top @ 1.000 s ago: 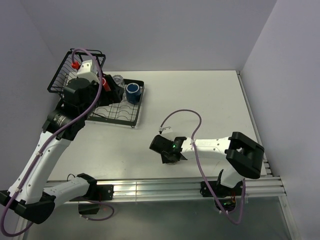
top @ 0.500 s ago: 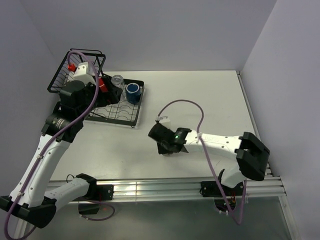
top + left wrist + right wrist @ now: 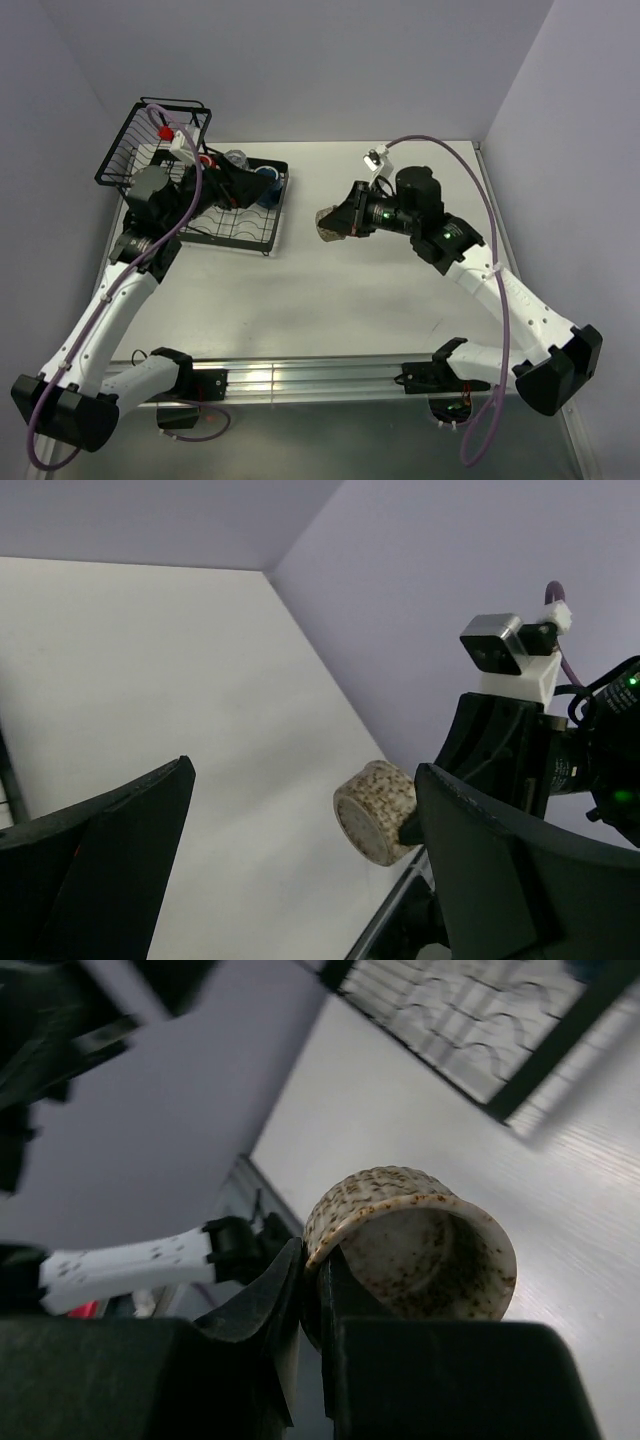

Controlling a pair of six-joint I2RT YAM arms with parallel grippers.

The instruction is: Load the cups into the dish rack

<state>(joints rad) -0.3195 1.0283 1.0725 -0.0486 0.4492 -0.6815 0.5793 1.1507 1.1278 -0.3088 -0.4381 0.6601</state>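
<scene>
A: Nearest first: the right gripper (image 3: 310, 1265)?
B: Pinched tight on the wall of a speckled cup (image 3: 410, 1240), one finger inside the rim, one outside. Carried on its side, lifted clear of the table (image 3: 380, 300), mouth toward the wrist camera.
A: Position against the dish rack (image 3: 270, 232)?
B: Just off the tray's right edge, apart from it, not yet over the wires.
A: And the left gripper (image 3: 238, 186)?
B: Spread wide, holding nothing. High over the tray, facing across toward the speckled cup.
A: Already loaded?
B: A dark blue mug (image 3: 268, 176) in the tray's far right corner, half hidden behind the left fingers. A clear tumbler (image 3: 237, 158) just beyond it at the back edge. Beside that a red shape (image 3: 206, 160), probably the red mug, too covered to say for sure.
A: And the raised basket (image 3: 150, 140) at the very back?
B: Tilted, no cup made out in it, though partly screened by arm and cable.
A: Progress, then?
B: Well along, by the look of it. Two or three pieces seated, one in the air. No second tumbler found in any view. Left to do, as a guess: bring the speckled cup over the grid, set it down in a free cell, let go.
</scene>
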